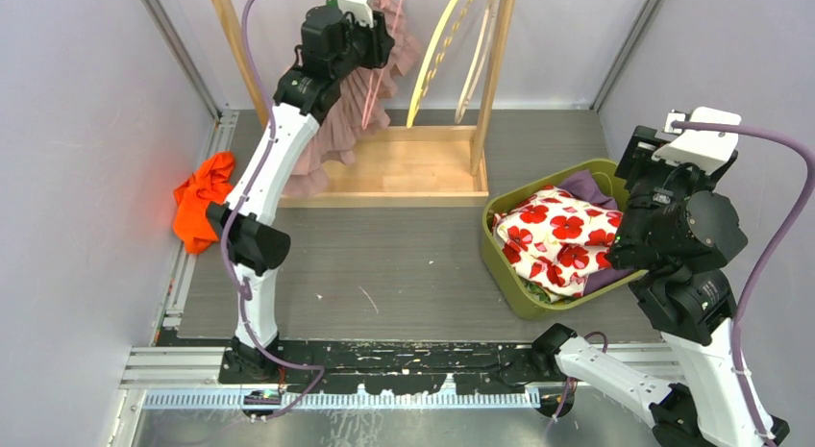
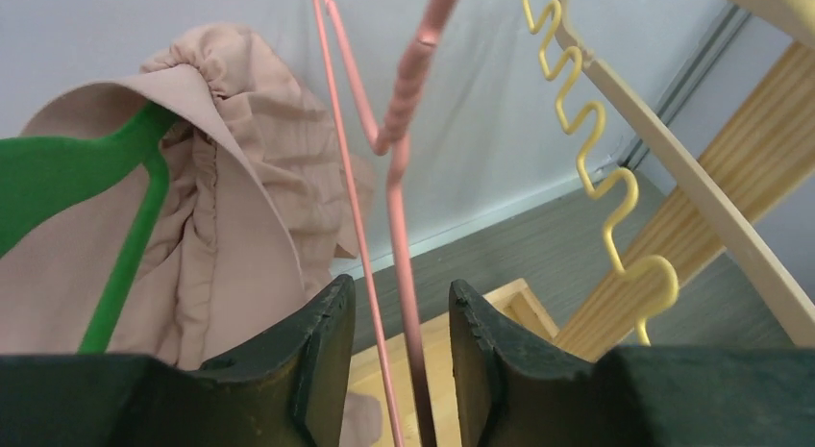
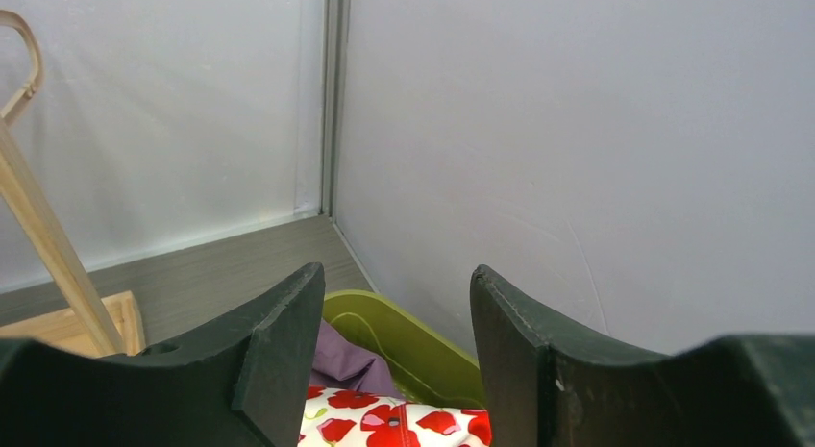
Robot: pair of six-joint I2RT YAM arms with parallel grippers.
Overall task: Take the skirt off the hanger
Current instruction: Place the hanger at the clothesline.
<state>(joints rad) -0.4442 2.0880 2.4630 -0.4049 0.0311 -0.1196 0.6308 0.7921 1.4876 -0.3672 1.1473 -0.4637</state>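
A dusty-pink skirt (image 1: pixel 336 130) hangs on the wooden rack at the back left. In the left wrist view the skirt (image 2: pixel 231 226) is gathered over a green hanger (image 2: pixel 58 178). My left gripper (image 1: pixel 370 34) is raised beside the skirt's top. It is open (image 2: pixel 399 293), and the two thin rods of an empty pink hanger (image 2: pixel 396 216) pass between its jaws without being clamped. My right gripper (image 1: pixel 642 163) hovers over the green basket. It is open and empty (image 3: pixel 394 284).
The rack's wooden base (image 1: pixel 413 168) and right post (image 1: pixel 495 72) stand at the back. A yellow wavy hanger (image 2: pixel 601 168) and a wooden hanger (image 2: pixel 673 168) hang to the right. The green basket (image 1: pixel 500 264) holds a red floral cloth (image 1: pixel 557 240). An orange cloth (image 1: pixel 202 202) lies at the left.
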